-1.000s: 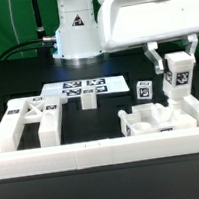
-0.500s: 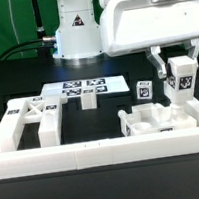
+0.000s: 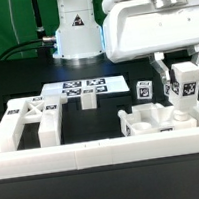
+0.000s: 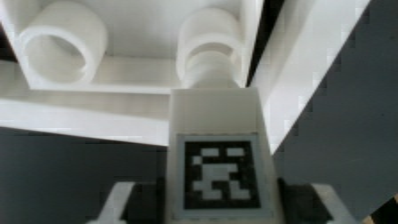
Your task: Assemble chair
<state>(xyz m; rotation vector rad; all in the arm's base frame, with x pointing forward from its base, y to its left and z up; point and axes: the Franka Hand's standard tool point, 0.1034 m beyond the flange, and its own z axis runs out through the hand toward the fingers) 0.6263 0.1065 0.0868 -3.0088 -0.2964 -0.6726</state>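
My gripper [image 3: 180, 65] is shut on a white tagged post [image 3: 180, 85] and holds it upright over the right end of a white chair panel [image 3: 156, 121] with cut-outs. In the wrist view the post [image 4: 217, 150] fills the middle, its tag facing the camera, with the fingers [image 4: 125, 205] on either side; its far end sits at one of two round holes in the panel [image 4: 107, 85]. A cross-braced side piece [image 3: 27, 118] lies at the exterior view's left. A small post [image 3: 87, 99] and a tagged block [image 3: 144, 92] stand behind.
The marker board [image 3: 84, 87] lies flat at the back by the robot base [image 3: 77, 30]. A long low white border rail [image 3: 104, 153] runs along the front of the table.
The gripper with the post has shifted slightly to the exterior view's right and a little lower toward the panel.
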